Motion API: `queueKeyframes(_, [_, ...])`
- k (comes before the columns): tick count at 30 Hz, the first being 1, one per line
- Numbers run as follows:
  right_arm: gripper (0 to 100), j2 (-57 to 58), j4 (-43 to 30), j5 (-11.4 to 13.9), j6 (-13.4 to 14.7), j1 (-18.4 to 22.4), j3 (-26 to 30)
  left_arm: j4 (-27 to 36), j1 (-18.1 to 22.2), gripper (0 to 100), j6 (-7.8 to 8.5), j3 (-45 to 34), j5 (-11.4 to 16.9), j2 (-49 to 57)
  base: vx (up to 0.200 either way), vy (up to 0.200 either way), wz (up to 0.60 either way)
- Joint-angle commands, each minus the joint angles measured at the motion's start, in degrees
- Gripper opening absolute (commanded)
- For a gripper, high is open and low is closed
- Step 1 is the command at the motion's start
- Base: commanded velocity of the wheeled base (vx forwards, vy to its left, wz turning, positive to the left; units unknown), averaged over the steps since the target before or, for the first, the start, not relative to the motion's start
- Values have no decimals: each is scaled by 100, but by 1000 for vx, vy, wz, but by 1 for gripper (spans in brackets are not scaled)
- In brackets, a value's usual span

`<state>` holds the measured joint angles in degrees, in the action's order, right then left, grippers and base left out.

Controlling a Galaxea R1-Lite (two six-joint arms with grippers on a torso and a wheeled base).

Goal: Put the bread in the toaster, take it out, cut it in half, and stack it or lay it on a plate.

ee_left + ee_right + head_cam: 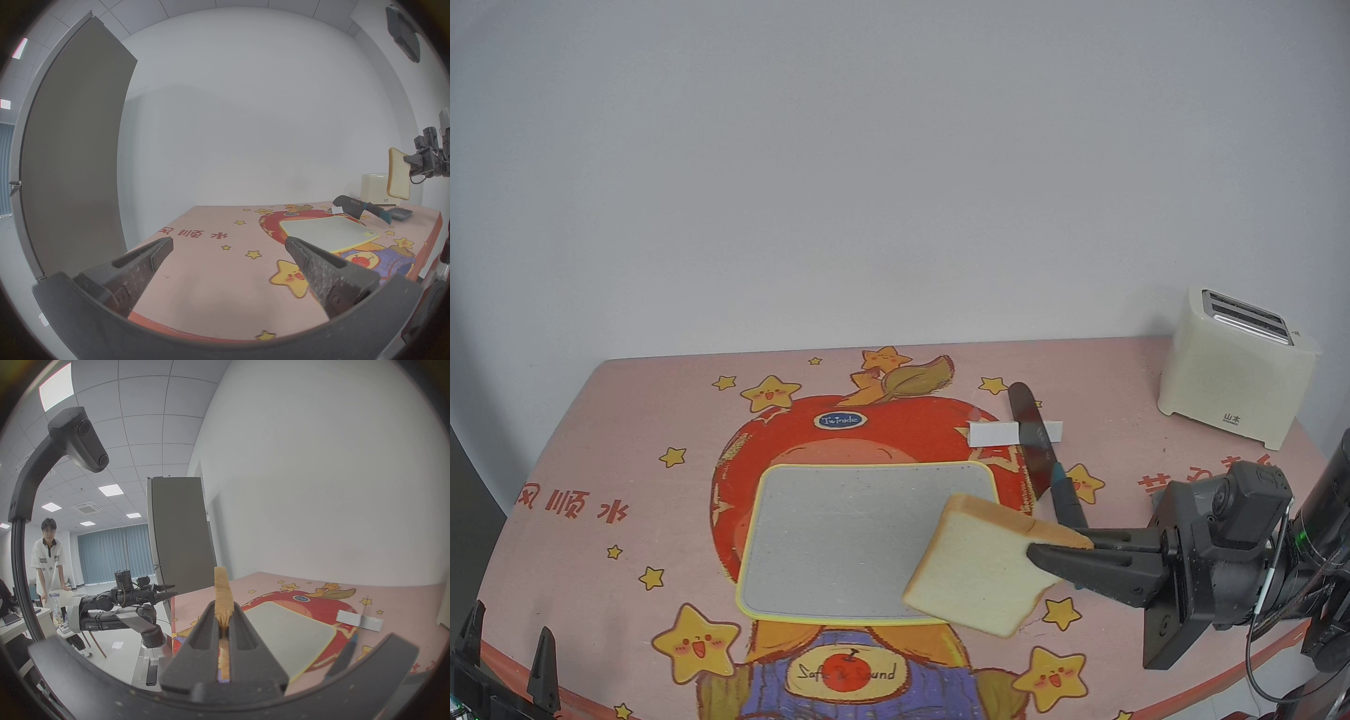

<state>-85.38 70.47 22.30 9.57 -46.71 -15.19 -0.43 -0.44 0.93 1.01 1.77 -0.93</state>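
A slice of white bread hangs in the air over the front right corner of the grey, yellow-rimmed cutting board. My right gripper is shut on the slice's right edge and holds it upright on edge. The cream toaster stands at the table's back right corner, its slots facing up. A dark-bladed knife with a teal handle lies right of the board. My left gripper stands open with nothing in it, off the table's front left corner.
A white card lies under the knife blade behind the board. A dark shallow dish sits near the toaster. The pink printed tablecloth is bare on the left. A grey partition stands left of the table.
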Motion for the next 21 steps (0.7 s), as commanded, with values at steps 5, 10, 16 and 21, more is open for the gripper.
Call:
queueKeyframes(5, [0,-75,10,12,1,-4,69,-1,0,100,4,-101,-1,93,0,0,0])
queueKeyframes(10, [0,-145,28,12,1,-4,95,-1,0,100,4,-101,-1,93,0,0,0])
queueKeyframes(16, [0,-216,28,29,63,4,139,-1,0,100,4,-101,-1,93,0,0,0])
queueKeyframes(21, [0,-435,37,38,300,4,104,-1,0,100,4,-101,-1,93,0,0,0])
